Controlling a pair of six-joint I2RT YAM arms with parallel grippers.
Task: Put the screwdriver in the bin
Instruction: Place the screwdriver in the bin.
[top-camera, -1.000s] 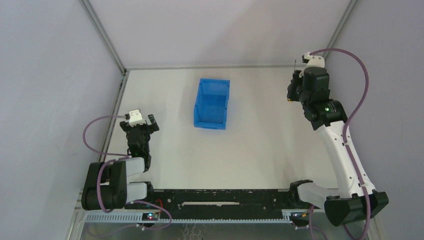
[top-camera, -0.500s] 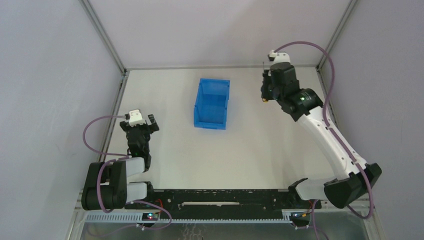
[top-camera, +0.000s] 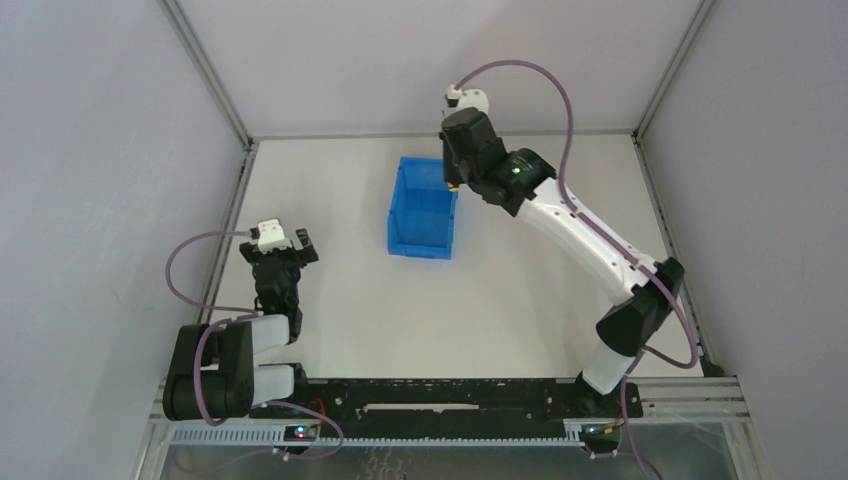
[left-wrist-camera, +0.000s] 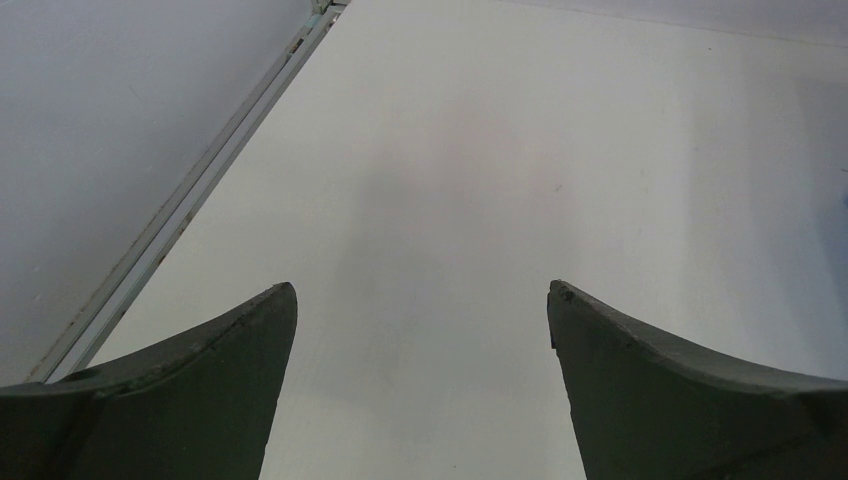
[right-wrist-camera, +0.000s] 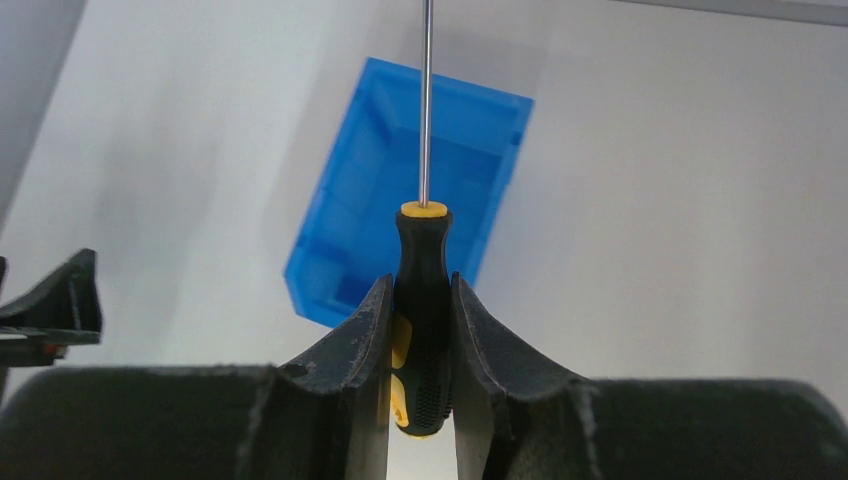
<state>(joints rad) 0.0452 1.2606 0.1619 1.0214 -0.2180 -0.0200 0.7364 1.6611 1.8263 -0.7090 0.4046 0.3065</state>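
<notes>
Right pincer (right-wrist-camera: 420, 290) is clamped on the screwdriver's (right-wrist-camera: 422, 250) black-and-yellow handle, up in the air over the blue bin's (right-wrist-camera: 345, 195) far right corner. Left pincer (left-wrist-camera: 420, 290) hangs wide open, near left of the table (top-camera: 520, 290).

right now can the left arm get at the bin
Probably yes: nothing lies on the table between the left arm and the bin, and its fingers stand open. The right arm hangs over the bin's far corner, though.
</notes>
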